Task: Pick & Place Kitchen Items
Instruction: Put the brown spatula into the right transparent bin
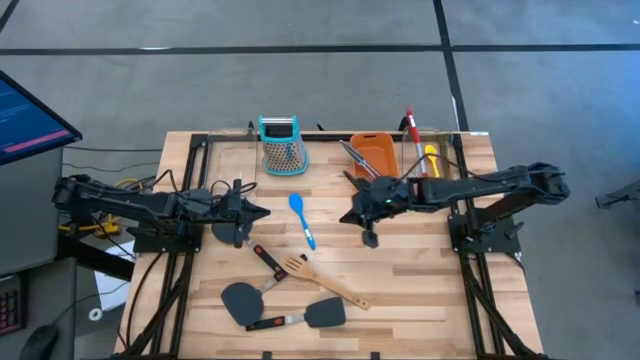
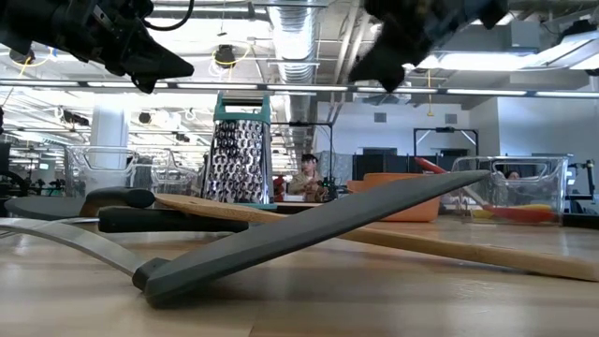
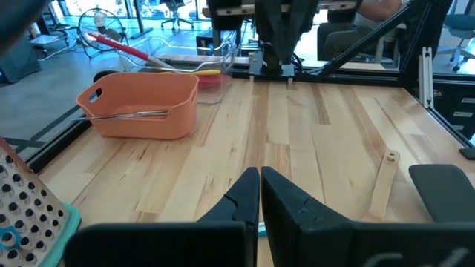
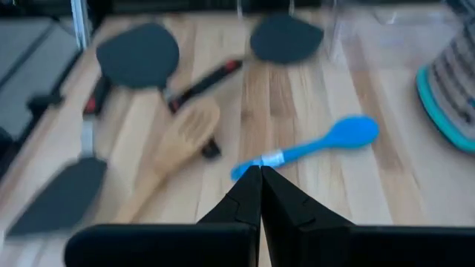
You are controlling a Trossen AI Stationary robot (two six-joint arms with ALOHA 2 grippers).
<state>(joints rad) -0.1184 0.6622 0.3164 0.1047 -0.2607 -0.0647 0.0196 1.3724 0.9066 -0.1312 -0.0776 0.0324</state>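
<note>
A blue spoon point(image 1: 302, 218) lies flat on the table between my two grippers, seen also in the right wrist view as the blue spoon point(image 4: 312, 147). Nearer the front lie a wooden slotted turner point(image 1: 322, 279) and three black spatulas point(image 1: 240, 300), point(image 1: 325, 313), point(image 1: 264, 258). Silver tongs point(image 3: 132, 115) rest in the orange tub point(image 1: 375, 152). A red spoon point(image 1: 411, 128) and a yellow spoon point(image 1: 431, 158) sit in a clear bin. My left gripper point(image 1: 262, 212) is shut, left of the spoon. My right gripper point(image 1: 350, 215) is shut, hanging above the table right of it.
A teal-topped box grater point(image 1: 281, 142) stands at the far side, left of the tub. The clear bin point(image 2: 510, 187) stands at the far right corner. Another clear bin point(image 1: 225, 155) is at the far left. Bare wood lies along the table's right side.
</note>
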